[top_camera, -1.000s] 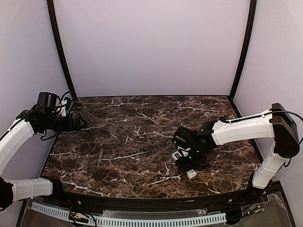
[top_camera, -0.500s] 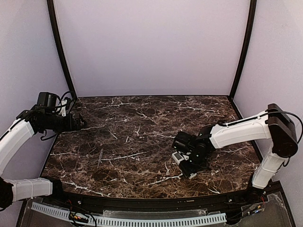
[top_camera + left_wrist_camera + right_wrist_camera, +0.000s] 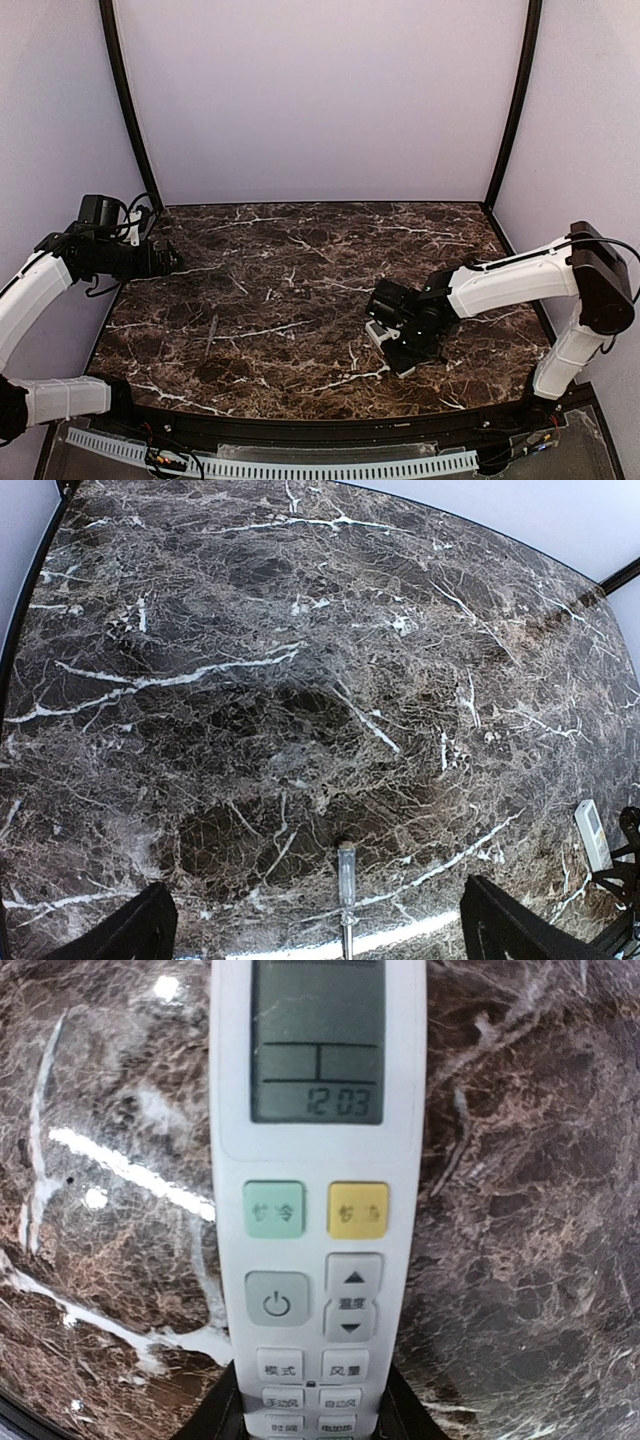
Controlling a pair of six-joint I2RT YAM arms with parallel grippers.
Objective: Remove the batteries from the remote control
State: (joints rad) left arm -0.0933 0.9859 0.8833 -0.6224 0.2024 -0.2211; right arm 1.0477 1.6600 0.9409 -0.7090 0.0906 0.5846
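Closing over the last second, the right gripper's (image 3: 400, 345) jaws now press both long edges of the remote control (image 3: 315, 1160) at its button end and leave its white tip showing. It lies face up on the tabletop (image 3: 280, 300) between them. Its display (image 3: 317, 1055) reads 12:03. Bare marble spreads beyond. The left gripper's (image 3: 172, 262) jaws gape wide and empty, with a grey stick (image 3: 346, 885) lying ahead of them.

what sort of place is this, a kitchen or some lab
Probably a robot lab booth: plain lilac walls box in a marble-patterned table, and the left arm and right arm are mounted at its near edge.
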